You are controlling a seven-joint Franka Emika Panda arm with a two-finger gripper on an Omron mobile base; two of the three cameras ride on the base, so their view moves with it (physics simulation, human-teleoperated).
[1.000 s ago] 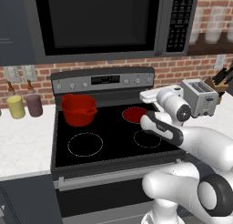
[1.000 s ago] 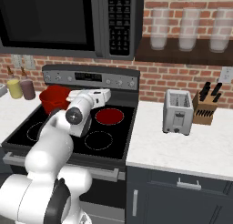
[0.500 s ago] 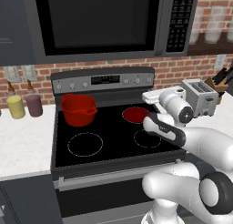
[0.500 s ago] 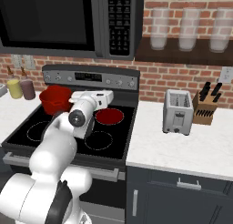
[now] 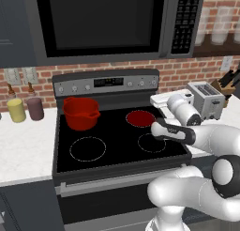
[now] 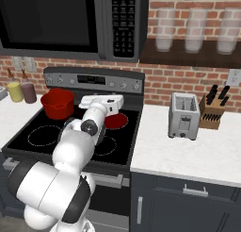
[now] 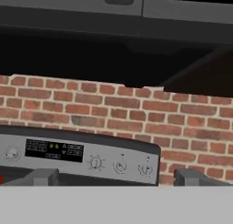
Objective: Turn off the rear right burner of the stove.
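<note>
Now, burner: the rear right burner [image 5: 140, 117] glows as a solid red disc at the back right of the black glass, so it looks to be on.
Stove: the stove [image 5: 112, 152] has a grey back panel with a little display [image 7: 53, 150] and small round knobs.
Knobs: three knobs sit in a row right of the display in the hand view. The far right knob [image 7: 146, 169] is my guess for this burner, but the tiny marks are too small to read.
Gripper: the gripper [image 7: 113, 176] hangs over the back right of the stove and looks at the panel. Its fingers stand wide apart and hold nothing.
How the knob will feel: likely hard, smooth and small. It stays fixed on the panel and only turns, so it won't lift or bend.
Where to hold: pinch the round rim from two sides, squarely, or the smooth edge may slip.
Nearby: a red pot [image 5: 81, 112] sits on the back left burner, well apart from the knobs.
</note>
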